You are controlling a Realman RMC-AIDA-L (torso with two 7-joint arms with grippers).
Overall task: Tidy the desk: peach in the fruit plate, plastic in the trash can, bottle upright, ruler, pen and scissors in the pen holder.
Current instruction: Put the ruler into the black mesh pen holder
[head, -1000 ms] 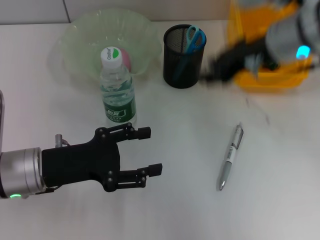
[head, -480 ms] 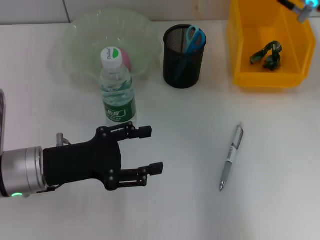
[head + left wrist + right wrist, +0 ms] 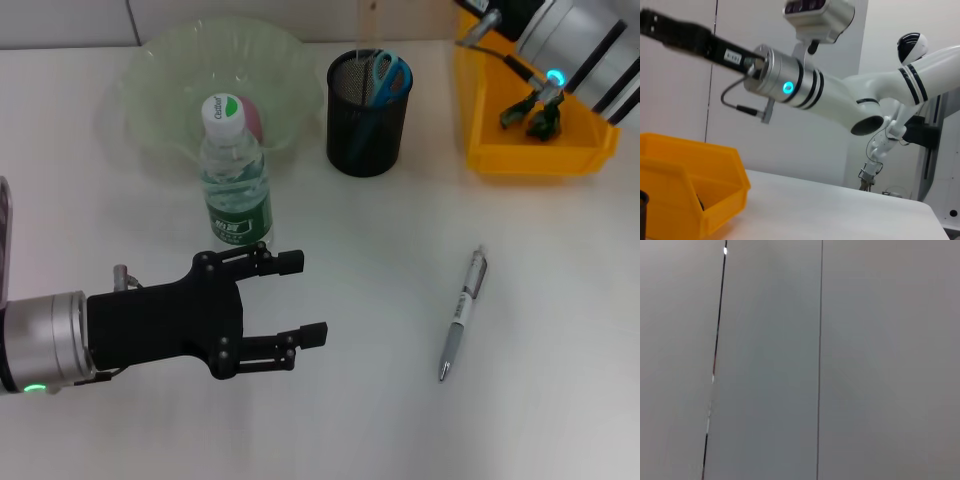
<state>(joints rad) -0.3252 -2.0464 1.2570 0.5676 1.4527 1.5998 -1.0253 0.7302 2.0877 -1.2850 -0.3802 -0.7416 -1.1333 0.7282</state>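
Observation:
My left gripper hovers open and empty low over the front left of the table. Just behind it the bottle stands upright. The peach lies in the green fruit plate. Blue-handled scissors stick out of the black mesh pen holder, and a faint clear strip, seemingly the ruler, hangs from my right gripper above the holder. The pen lies on the table at the right. Crumpled plastic sits in the yellow trash can. My right arm is raised over the can.
In the left wrist view the right arm stretches above the yellow trash can, with its black gripper body running off the picture's edge. White tabletop lies around the pen. The right wrist view holds only a plain wall.
The right arm swung from beside the pen holder up and away to the far right corner, then came back in above the trash can. The left arm has stayed still.

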